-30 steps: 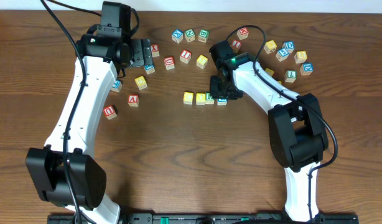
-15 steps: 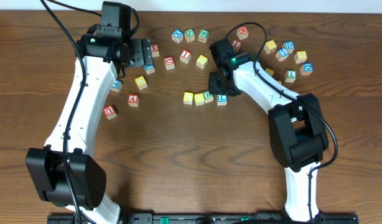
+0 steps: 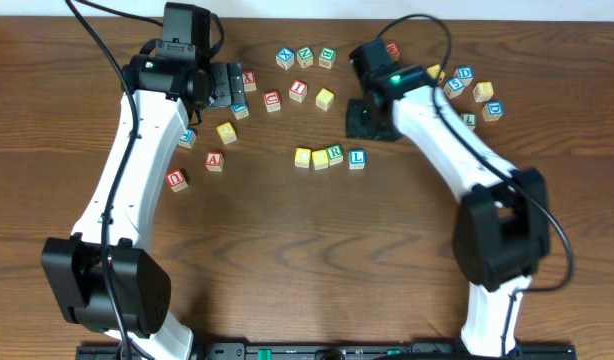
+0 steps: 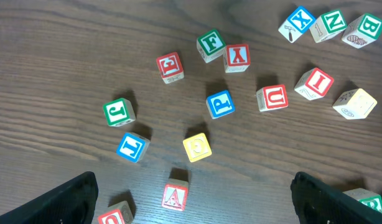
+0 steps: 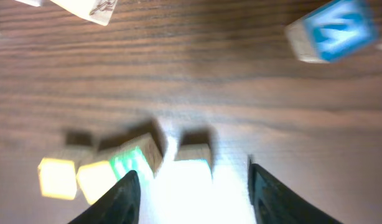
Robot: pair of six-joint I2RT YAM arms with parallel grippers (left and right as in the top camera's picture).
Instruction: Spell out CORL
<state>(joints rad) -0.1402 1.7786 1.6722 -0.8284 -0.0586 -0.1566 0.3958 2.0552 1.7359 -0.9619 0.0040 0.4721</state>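
A row of four cubes lies mid-table: two yellow-topped cubes [image 3: 303, 157] [image 3: 320, 158], a white cube with a green R [image 3: 335, 154], and a cube with a blue L [image 3: 357, 158]. The R cube sits slightly askew. My right gripper [image 3: 364, 121] is open and empty, just behind the L cube and apart from it. In the right wrist view the row shows blurred: the yellow cubes [image 5: 56, 177], the green R [image 5: 130, 162] and the L cube [image 5: 192, 158] between my open fingers [image 5: 191, 199]. My left gripper [image 3: 224, 85] is open and empty at the back left.
Loose letter cubes lie behind the row [image 3: 325, 98] and at the back right [image 3: 464, 74]. More lie below the left gripper, among them a red A cube [image 4: 175, 196], a yellow cube [image 4: 196, 147] and a blue cube [image 4: 220, 103]. A red-lettered cube [image 3: 176, 179] lies at the left.
My right gripper has let go of the L cube and drawn back and up from the row. The L cube now sits uncovered at the row's right end. The left arm has not moved.
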